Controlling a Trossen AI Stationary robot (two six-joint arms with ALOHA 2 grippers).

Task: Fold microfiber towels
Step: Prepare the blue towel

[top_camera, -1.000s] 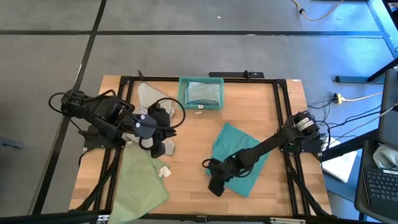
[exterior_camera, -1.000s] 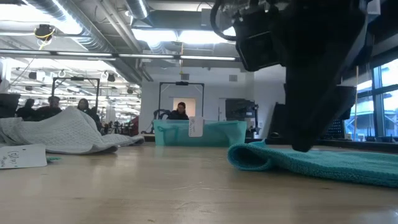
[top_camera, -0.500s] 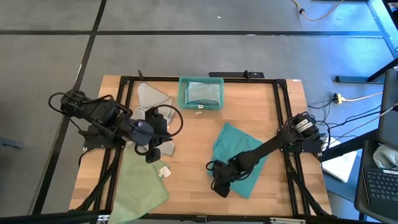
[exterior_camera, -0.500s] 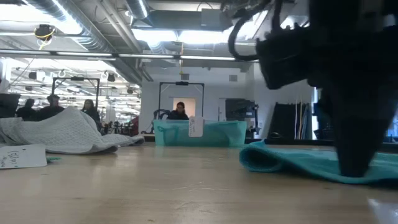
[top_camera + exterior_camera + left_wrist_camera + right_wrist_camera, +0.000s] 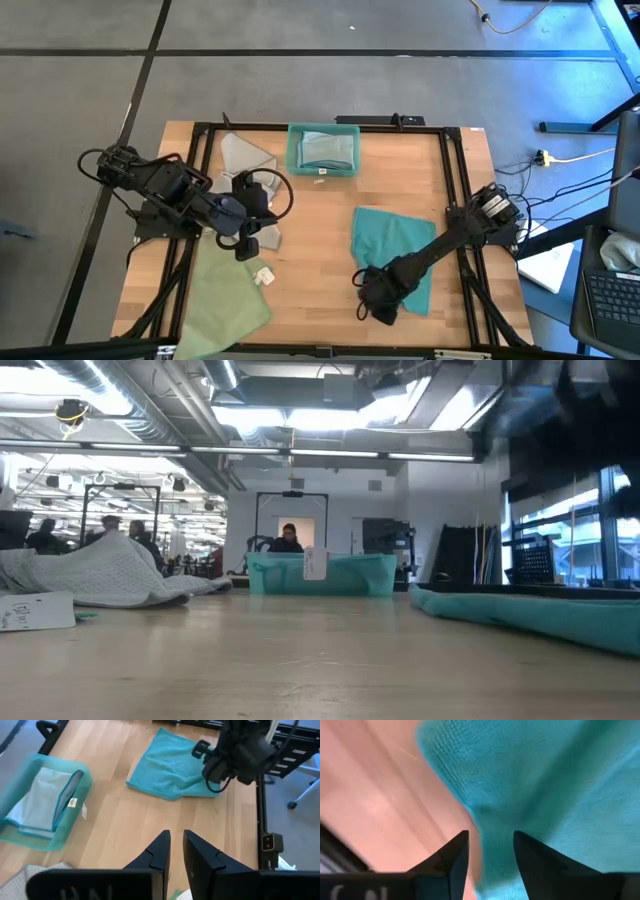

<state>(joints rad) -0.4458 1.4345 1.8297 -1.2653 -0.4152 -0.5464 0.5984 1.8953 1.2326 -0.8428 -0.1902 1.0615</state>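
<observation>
Towel-folding stands at the teal towel (image 5: 393, 243), lying lower right of centre on the surface, where the right gripper (image 5: 380, 304), fingers spread astride its near corner, should pinch fully before lifting, while the left gripper (image 5: 245, 243), nearly pressed together, waits centre-left.

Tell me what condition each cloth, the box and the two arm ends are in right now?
Teal microfiber towel: spread flat, unfolded, right tool on its near corner.
Pale green microfiber towel: lying open, overhanging the table's near edge.
Light grey microfiber towel: rumpled.
Rigid teal plastic bin: upright, holding a folded pale cloth.
Left tool: nearly shut, empty.
Right tool: fingers apart around teal towel's edge.
</observation>
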